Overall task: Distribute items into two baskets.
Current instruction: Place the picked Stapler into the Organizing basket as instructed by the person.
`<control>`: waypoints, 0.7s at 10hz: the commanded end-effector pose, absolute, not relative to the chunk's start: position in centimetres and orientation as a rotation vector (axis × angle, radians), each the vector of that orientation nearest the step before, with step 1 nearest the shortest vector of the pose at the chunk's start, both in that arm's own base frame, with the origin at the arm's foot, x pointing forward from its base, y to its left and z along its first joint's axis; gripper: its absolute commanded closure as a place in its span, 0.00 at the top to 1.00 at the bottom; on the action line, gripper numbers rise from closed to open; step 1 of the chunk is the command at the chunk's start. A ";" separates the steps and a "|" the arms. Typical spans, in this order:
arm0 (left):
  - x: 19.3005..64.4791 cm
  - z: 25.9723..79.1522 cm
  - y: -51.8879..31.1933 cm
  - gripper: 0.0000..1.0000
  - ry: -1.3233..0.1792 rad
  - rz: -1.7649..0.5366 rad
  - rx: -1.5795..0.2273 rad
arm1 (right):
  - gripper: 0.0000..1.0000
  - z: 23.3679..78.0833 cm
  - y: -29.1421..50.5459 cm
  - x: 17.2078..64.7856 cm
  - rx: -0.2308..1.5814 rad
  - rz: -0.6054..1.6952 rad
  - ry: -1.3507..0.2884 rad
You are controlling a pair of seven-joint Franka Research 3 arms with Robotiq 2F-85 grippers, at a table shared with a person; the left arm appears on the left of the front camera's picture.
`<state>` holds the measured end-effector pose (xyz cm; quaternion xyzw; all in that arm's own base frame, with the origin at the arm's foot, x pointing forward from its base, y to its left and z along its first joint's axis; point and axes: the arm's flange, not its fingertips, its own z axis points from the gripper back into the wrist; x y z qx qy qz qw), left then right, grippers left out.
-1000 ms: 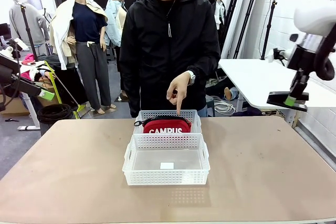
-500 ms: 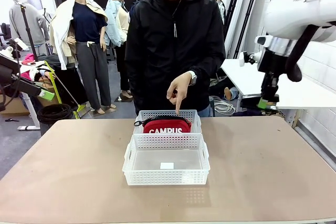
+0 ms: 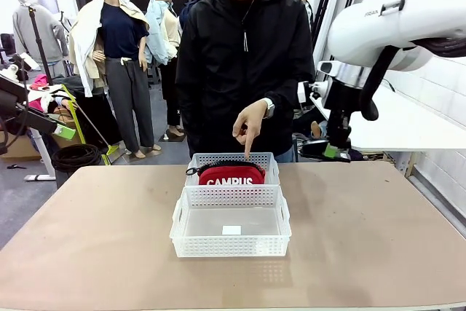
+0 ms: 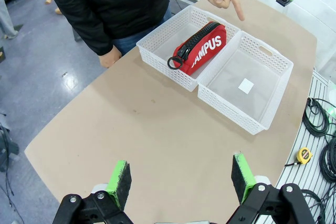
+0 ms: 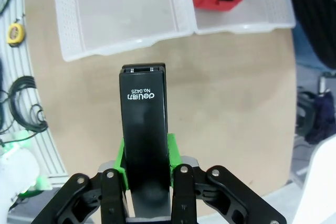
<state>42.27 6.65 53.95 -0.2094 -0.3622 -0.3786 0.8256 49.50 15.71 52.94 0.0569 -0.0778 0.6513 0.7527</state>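
Stapler (image 5: 143, 129) sits clamped inside right tool (image 5: 146, 157) (above table).

1. The red pouch (image 3: 231, 175) carried "CAMPUS" in white capitals across its side; the word also read on the pouch in the left wrist view (image 4: 202, 51).
2. The black stapler (image 5: 144, 129), seen in the right wrist view, bore white print reading "deli" and "No.0425", standing upside down in that view.
3. The right arm's white casing (image 3: 378, 14) had small grey lettering, too small to read.
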 end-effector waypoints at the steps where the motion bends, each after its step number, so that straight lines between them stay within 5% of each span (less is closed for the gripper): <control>1: 42.2 54.0 6.7 1.00 -0.771 -0.797 -0.447 | 0.00 53.3 17.3 50.4 0.133 1.484 -0.191; 7: 42.2 54.0 6.7 1.00 -0.771 -0.797 -0.447 | 0.00 49.8 25.7 50.3 0.172 1.666 -0.102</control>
